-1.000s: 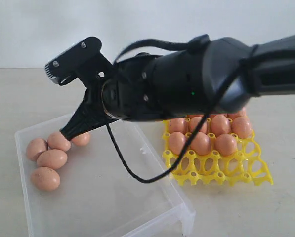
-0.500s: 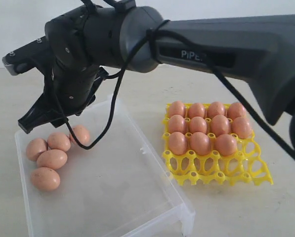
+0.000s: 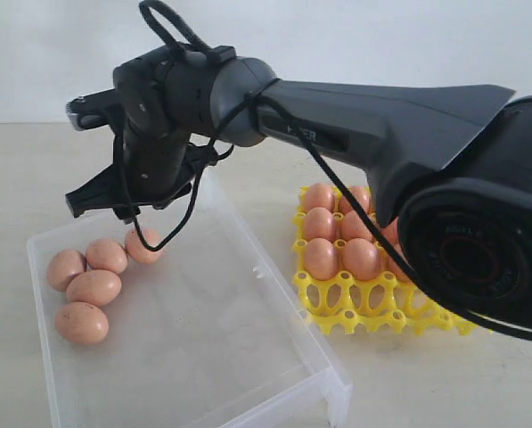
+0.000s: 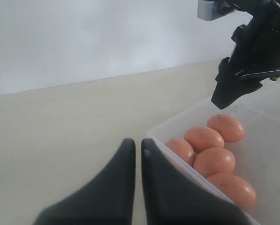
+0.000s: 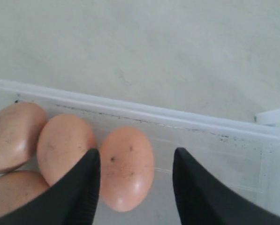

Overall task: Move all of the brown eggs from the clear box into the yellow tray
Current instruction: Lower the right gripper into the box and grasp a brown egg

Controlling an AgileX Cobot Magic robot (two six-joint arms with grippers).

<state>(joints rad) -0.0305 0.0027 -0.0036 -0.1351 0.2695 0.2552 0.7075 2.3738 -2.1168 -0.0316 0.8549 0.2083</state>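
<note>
Several brown eggs (image 3: 94, 287) lie clustered in the far left corner of the clear box (image 3: 332, 388). My right gripper (image 3: 101, 207) hangs open just above them, reaching across from the right. In the right wrist view a speckled egg (image 5: 126, 168) lies between the fingers of the open right gripper (image 5: 133, 154), close to one finger and not gripped. The yellow tray (image 3: 355, 312) stands right of the box with several eggs (image 3: 319, 259) in its rear cups; the arm hides its right part. My left gripper (image 4: 136, 143) is shut and empty, outside the box wall (image 4: 154, 133).
The right arm's thick link and elbow (image 3: 479, 259) fill the right side of the exterior view, with a black cable (image 3: 172, 227) looping under the wrist. The box's near half holds no eggs. A pale tabletop (image 3: 426, 383) surrounds box and tray.
The right arm has swung and its wrist has turned, shifting the fingertips down and sideways over the egg cluster. Its elbow now covers the tray's right side. The eggs have not moved.
</note>
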